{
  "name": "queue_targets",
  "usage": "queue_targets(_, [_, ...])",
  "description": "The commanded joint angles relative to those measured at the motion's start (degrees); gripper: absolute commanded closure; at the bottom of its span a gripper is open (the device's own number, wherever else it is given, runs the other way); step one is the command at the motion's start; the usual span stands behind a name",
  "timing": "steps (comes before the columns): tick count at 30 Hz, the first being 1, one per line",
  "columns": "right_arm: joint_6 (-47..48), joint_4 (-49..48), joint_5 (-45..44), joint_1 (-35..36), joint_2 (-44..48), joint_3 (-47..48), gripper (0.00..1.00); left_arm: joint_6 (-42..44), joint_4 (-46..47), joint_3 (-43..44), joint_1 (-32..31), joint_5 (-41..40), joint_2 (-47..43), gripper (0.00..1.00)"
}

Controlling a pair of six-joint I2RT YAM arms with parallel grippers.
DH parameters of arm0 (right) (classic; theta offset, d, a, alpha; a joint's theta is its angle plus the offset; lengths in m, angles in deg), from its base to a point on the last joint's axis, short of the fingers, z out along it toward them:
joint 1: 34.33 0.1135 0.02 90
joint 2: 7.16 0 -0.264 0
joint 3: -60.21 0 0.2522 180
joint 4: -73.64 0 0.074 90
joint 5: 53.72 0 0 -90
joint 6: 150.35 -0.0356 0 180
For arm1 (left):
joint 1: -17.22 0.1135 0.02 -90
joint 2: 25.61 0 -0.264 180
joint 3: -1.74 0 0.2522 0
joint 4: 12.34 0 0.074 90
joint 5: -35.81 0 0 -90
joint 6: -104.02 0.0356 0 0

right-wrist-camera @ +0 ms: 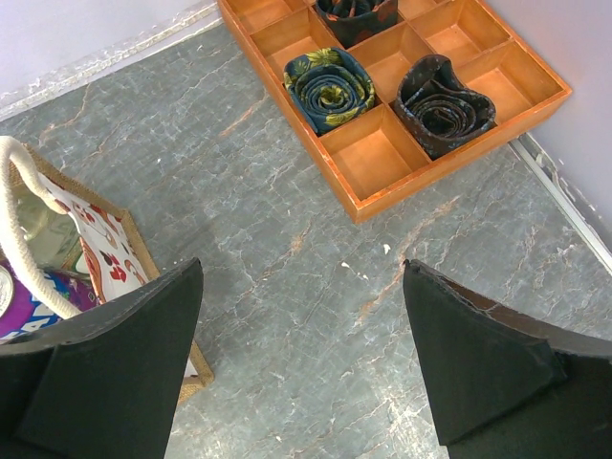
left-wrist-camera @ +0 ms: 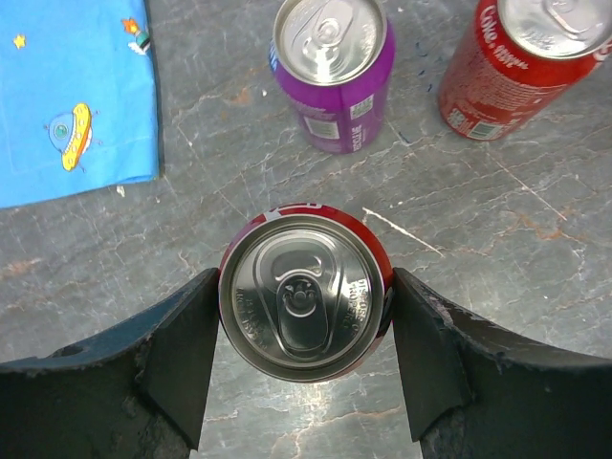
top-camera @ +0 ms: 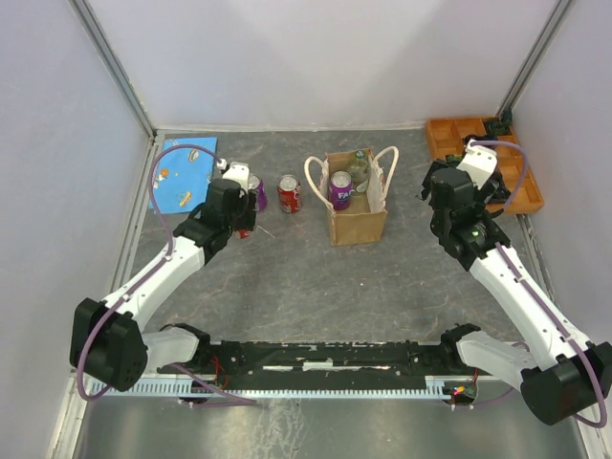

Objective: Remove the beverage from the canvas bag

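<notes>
From above, we see the tan canvas tote bag (top-camera: 357, 225) with cream rope handles upright mid-table, holding a purple aluminium can (top-camera: 339, 188) and a greenish bottle (top-camera: 359, 168).

At the left wrist, the left gripper (left-wrist-camera: 304, 296) presses its dark, scuffed fingers against both sides of an upright red aluminium can (left-wrist-camera: 304, 311), outside the bag.

At the right wrist, the right gripper (right-wrist-camera: 301, 287) holds its black fingers wide apart above the veined grey tabletop (right-wrist-camera: 287, 191).

Left end effector (left-wrist-camera: 306, 292) clamped on upright red can (left-wrist-camera: 287, 335), right end effector (right-wrist-camera: 301, 277) spread wide, tilted downward
</notes>
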Motion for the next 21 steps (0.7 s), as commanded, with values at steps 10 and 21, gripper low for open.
queue_targets(10, [-0.1, -3.1, 0.5, -0.2, 0.0, 0.0, 0.07, -4.5, 28.3, -9.9, 2.0, -2.2, -2.3, 0.97])
queue_targets(21, [0.0, -3.2, 0.4, -0.2, -0.2, -0.3, 0.06, -4.4, 31.4, -10.7, 2.0, 0.5, 1.8, 0.97])
